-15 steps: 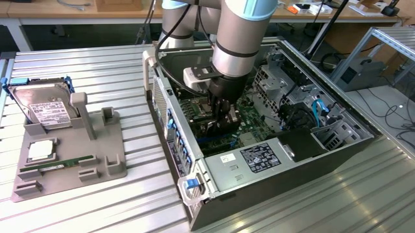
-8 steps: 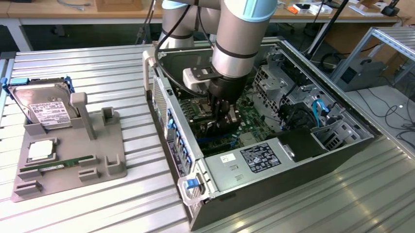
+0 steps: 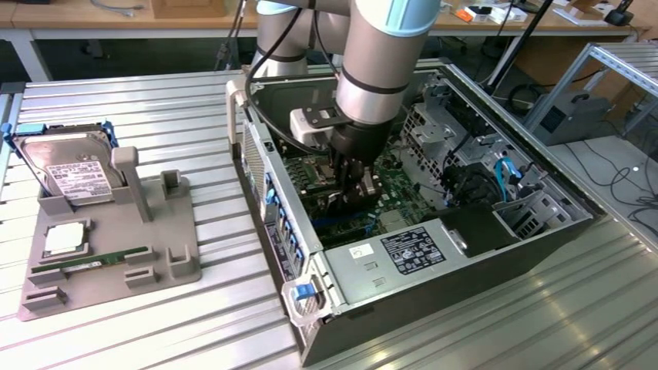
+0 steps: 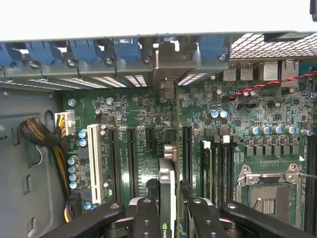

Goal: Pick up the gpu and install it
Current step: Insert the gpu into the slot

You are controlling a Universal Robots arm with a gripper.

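The gpu [image 4: 171, 148] stands on edge between my fingers, seen edge-on from my wrist as a thin dark strip with a silvery bracket [image 4: 171, 62] at its far end, up against the row of blue slot latches [image 4: 86, 52] on the case's rear wall. Its long axis runs straight away from my wrist toward that rear wall, parallel to the black expansion slots [image 4: 131, 158] on the green motherboard [image 4: 237, 109], and its lower edge sits in line with one of those slots; whether it is fully seated I cannot tell. My gripper [image 4: 171, 213] is partly closed, its two black fingers [image 4: 146, 218] clamped on either flat face of the card at the near end. Just beside the card on one side lie the white PCI slot [image 4: 95, 163] and a bundle of yellow and black wires [image 4: 42, 134]; on the other side lie the memory slots [image 4: 218, 168] and the bare CPU socket [image 4: 270, 191]. In the exterior view my gripper [image 3: 355, 189] reaches down into the open computer case [image 3: 308, 308], which lies on its side on the ribbed metal table [image 3: 154, 331], with the power supply [image 3: 411, 250] near its front. Well apart, toward the exterior view's left, a grey holder tray [image 3: 154, 262] carries a hard drive [image 3: 72, 173] and a green memory stick [image 3: 98, 262].
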